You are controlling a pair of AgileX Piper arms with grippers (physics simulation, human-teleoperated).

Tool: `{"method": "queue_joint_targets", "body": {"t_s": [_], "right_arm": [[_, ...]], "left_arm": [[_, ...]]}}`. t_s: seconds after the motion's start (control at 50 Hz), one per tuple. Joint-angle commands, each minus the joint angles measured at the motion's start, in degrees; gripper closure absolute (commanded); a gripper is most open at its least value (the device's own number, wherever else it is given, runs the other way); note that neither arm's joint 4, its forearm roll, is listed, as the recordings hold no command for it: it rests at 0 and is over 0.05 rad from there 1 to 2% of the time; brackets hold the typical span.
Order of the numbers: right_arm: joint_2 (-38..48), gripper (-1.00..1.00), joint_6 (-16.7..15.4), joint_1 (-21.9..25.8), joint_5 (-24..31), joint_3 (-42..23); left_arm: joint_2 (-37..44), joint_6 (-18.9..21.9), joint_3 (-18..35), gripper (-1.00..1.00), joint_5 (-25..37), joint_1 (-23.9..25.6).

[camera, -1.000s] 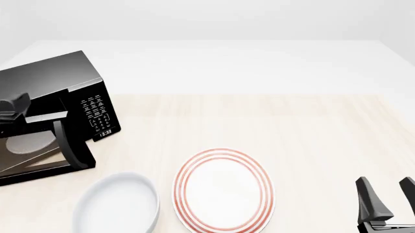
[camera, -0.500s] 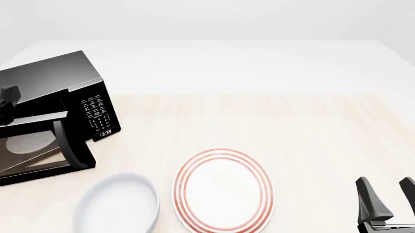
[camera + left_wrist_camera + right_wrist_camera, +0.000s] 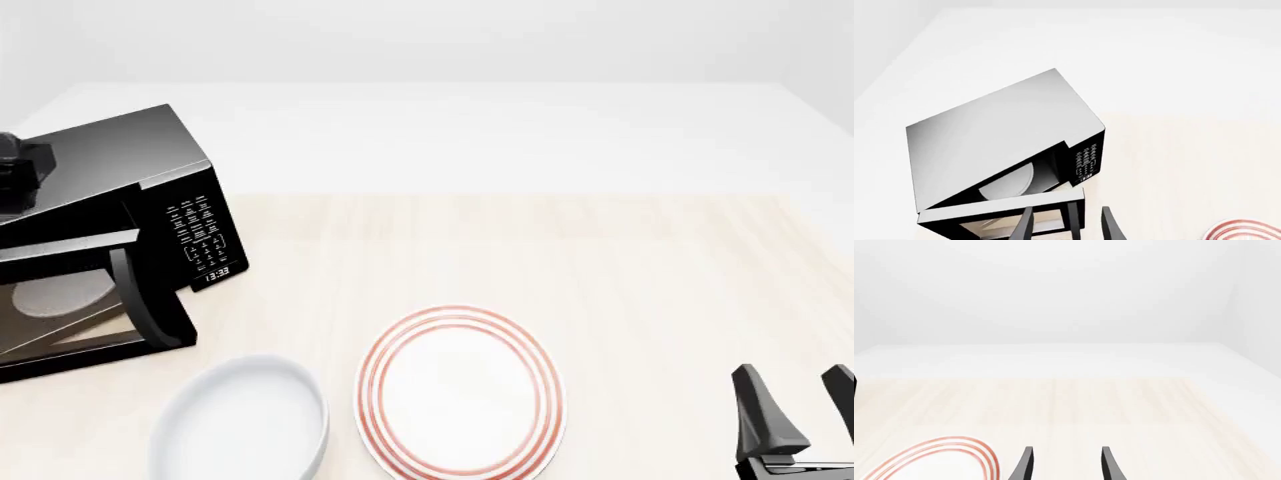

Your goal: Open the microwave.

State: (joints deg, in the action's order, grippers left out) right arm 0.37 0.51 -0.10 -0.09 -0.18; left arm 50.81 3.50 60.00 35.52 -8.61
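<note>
Sitting at far left of table (image 3: 641, 260), microwave (image 3: 120, 160): glossy black box, door (image 3: 74, 300) swung partly open, vertical bar handle (image 3: 140, 295) on its free edge, keypad (image 3: 200, 225) w/ white marks and small clock (image 3: 216, 271) facing front-right. Showing pale round turntable (image 3: 1011, 182) inside, per left wrist view. Hovering above microwave's top at frame's left edge, left arm (image 3: 20, 170); left pincer (image 3: 1066, 225) spread, fingers apart, pinching nothing, handle seen between them from above. Resting low at near right, right pincer (image 3: 798, 410), spread too, holding nothing, well apart from microwave. Lying near front: white bowl (image 3: 240, 420) beside red-ringed plate (image 3: 461, 392), both clear of door
</note>
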Motion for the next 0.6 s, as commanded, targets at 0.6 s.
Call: {"method": "queue_joint_targets", "body": {"t_s": [0.6], "right_arm": [[0.0, -1.0, 0.0, 0.0, 0.0, 0.0]], "left_arm": [[9.4, 1.5, 9.8, -1.0, 11.5, -2.4]]}}
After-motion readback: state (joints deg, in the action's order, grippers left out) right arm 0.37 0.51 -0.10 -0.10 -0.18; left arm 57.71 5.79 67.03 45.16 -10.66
